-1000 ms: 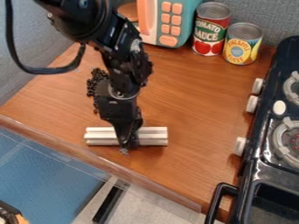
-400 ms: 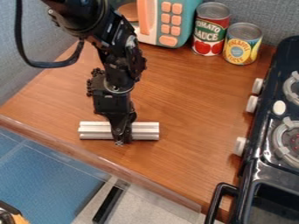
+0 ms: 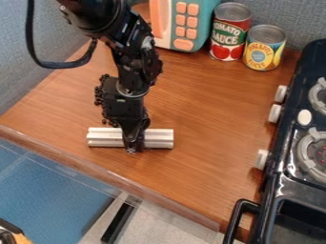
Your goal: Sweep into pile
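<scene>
On the brown wooden counter (image 3: 204,114), the boxy teal-and-white plastic toy microwave (image 3: 202,28) stands at the rear, the tall red cylindrical metal can (image 3: 228,37) to its right, the short yellow-and-blue cylindrical metal can (image 3: 263,51) beyond. The black boxy toy stove (image 3: 290,157) occupies the right; at left, the small dark round beads (image 3: 98,95) lie behind the pale straight ribbed bar (image 3: 105,137).

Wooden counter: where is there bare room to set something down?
Widest is the bare stretch between the silver bar and the stove. A smaller patch lies between the dark pieces and the left wall. The cans and toy microwave crowd the back; the gripper crowds the bar.
</scene>
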Tool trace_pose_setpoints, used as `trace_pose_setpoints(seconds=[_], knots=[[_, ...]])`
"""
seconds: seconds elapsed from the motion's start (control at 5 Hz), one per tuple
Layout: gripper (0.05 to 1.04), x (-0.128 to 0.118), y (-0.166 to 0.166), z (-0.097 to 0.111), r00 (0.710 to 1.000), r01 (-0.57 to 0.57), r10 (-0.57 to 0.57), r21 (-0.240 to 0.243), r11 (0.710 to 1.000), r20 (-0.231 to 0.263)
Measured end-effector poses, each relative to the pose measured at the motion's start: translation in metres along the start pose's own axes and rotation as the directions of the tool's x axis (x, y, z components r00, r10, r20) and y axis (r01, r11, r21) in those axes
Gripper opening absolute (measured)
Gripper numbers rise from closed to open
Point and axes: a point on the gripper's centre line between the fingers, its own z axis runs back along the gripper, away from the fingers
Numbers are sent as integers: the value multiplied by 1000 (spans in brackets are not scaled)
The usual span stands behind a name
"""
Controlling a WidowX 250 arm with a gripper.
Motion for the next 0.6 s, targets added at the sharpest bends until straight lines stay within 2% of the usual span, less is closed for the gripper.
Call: trace_pose_setpoints(seconds=[0.6], knots=[[388,14,-22,-2,998,-60,61,-33,998,28]])
